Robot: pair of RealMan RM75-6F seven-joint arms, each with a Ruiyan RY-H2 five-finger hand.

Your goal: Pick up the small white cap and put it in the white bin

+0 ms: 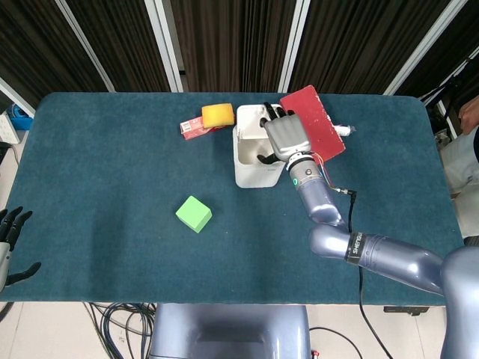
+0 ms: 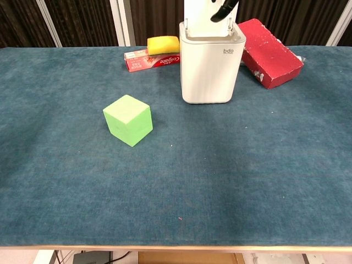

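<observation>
The white bin (image 1: 249,170) (image 2: 209,66) stands open at the back middle of the table, its lid up behind it. My right hand (image 1: 283,137) hovers right over the bin's opening, back of the hand up, with a dark thumb above the opening. In the chest view only dark fingertips (image 2: 224,10) show above the bin's rim. The small white cap is not visible in either view; the hand and the white bin interior hide whatever is under the fingers. My left hand (image 1: 9,247) hangs off the table's front left corner with its fingers apart and nothing in it.
A red block (image 1: 318,120) (image 2: 269,50) lies right of the bin. Left of the bin are a yellow sponge (image 1: 217,114) and a toothpaste box (image 1: 193,129). A green cube (image 1: 194,214) (image 2: 127,120) sits nearer the front.
</observation>
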